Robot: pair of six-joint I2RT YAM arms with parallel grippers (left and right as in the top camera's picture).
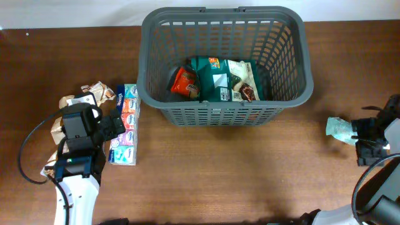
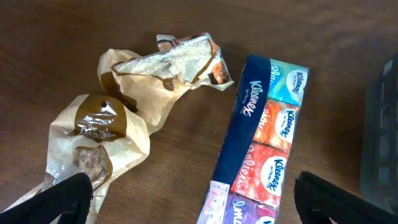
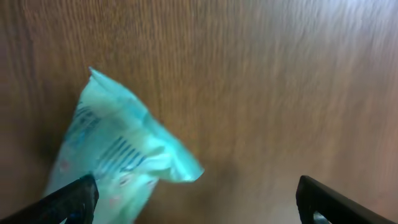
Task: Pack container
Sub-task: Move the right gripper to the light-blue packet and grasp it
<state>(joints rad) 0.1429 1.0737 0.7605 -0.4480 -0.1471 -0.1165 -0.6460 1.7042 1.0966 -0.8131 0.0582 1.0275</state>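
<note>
Left gripper (image 2: 198, 202) hangs with its two fingers spread wide and nothing between them, well above the left side of the wooden table (image 1: 250, 181). In its wrist view one dark fingertip (image 2: 62, 198) sits over a crumpled cream-and-brown wrapper (image 2: 93, 140) and the other shows at the right edge of the picture. A long Kleenex tissue multipack (image 2: 264, 146) lies between the two. A second cream-and-brown packet (image 2: 177, 62) lies just beyond the first, with its far end close to the far end of the multipack.

Right gripper (image 3: 199, 202) is also spread apart and holds nothing. It is on the right side of the table, pointing at a pale green packet (image 3: 115, 155) that lies flat on the wood. That wrist view is blurred. I cannot tell whether the fingertip beside the packet touches it.

The container (image 1: 225, 114) stands upright at the far middle of the table, well apart from both grippers. Three packets lie on its base, a red one (image 1: 184, 81) to the left, a dark green one (image 1: 211, 78) in the middle and a white-and-brown one (image 1: 245, 78) to the right. The green one partly overlaps its neighbours.
</note>
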